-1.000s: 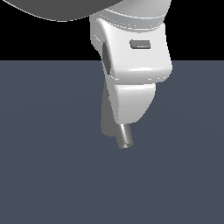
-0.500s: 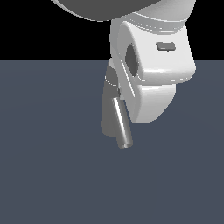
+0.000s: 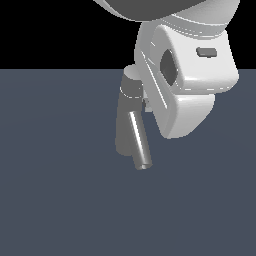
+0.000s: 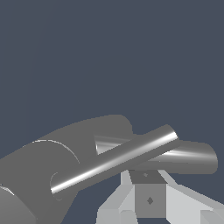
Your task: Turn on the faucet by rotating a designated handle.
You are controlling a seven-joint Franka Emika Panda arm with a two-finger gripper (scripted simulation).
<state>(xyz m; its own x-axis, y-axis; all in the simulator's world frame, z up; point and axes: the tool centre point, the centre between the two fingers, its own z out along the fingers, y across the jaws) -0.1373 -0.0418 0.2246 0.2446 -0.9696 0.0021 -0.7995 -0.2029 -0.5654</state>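
Note:
In the exterior view the grey faucet (image 3: pixel 124 127) stands upright with its round cap (image 3: pixel 133 86) and its slanted handle (image 3: pixel 139 142). The white robot hand (image 3: pixel 186 85) hangs close against the cap on the exterior view's right and hides most of the fingers. In the wrist view the thin shiny handle (image 4: pixel 114 160) runs sideways from the cap (image 4: pixel 41 168), in front of the thicker spout (image 4: pixel 194 158). My gripper (image 4: pixel 146 176) sits right beside the rod; its fingers show as one block with no gap and hold nothing.
A flat dark grey floor (image 3: pixel 55 200) lies all around the faucet. The bulky white arm (image 3: pixel 165 10) fills the top of the exterior view above the faucet.
The arm has moved toward the exterior view's right, uncovering the faucet's column and cap. The handle has not visibly moved.

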